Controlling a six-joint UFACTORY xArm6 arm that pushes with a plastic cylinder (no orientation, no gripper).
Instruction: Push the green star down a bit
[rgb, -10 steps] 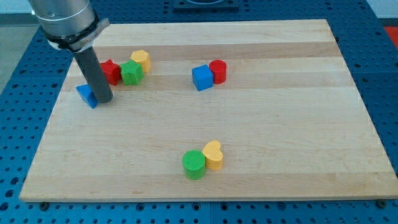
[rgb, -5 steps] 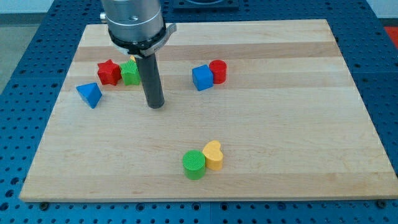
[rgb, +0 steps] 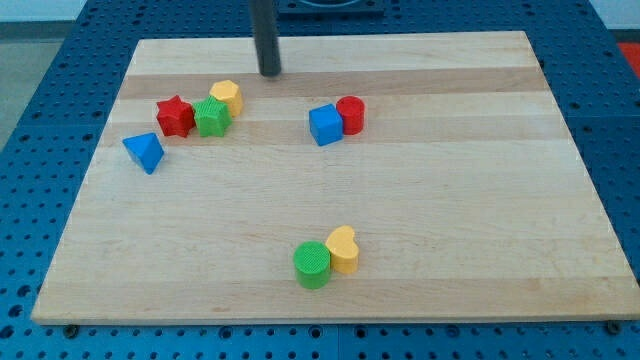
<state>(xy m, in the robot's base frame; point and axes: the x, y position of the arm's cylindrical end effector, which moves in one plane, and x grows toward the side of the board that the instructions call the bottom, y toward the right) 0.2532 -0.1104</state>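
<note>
Camera view: the tip (rgb: 270, 73) sits near the frame's top, well above-right of the blocks, touching nothing | no hand here, only a bare rod | green star (rgb: 211, 116) upper left, wedged between red star (rgb: 175, 116) and yellow block (rgb: 228, 95) | likely light, rigid, slides easily | best contact: its top edge, pushing downward.

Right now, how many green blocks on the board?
2. The green star sits upper left, between the red star and a yellow block. The green cylinder sits near the bottom centre, beside the yellow heart. None appears hidden.
</note>
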